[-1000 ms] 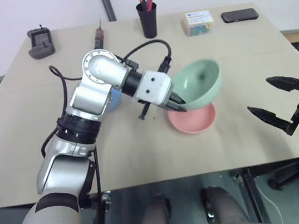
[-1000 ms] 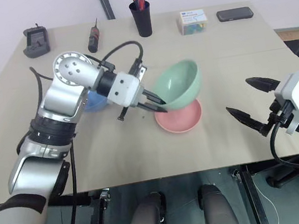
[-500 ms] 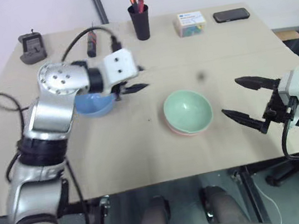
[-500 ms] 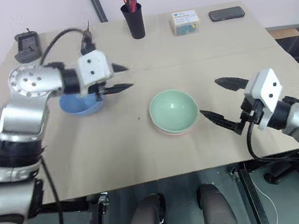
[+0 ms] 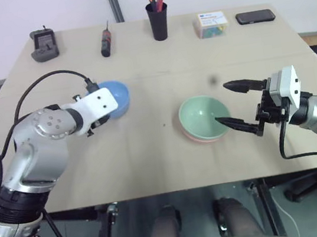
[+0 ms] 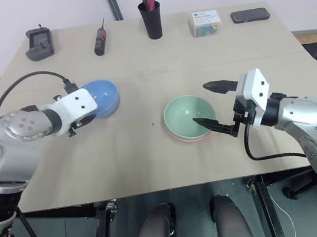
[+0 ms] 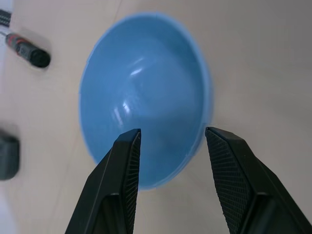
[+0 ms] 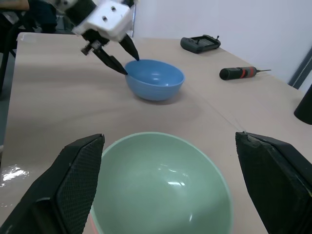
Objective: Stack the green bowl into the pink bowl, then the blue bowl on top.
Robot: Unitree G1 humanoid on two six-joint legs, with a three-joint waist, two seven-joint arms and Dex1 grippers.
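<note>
With the green bowl (image 5: 204,117) nested in the pink bowl (image 6: 180,137), the left gripper (image 7: 168,141), fingers parted, is straddling the blue bowl (image 7: 146,97)'s near rim; it should close squarely there. The right gripper (image 5: 239,105) is gaping wide.

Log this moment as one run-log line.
green bowl nested in pink bowl | left gripper open at blue bowl | right gripper open

Showing smooth, glossy plastic on the blue bowl (image 7: 146,97) and green bowl (image 8: 161,185); looking matt and plain across the bench (image 5: 152,155).
</note>
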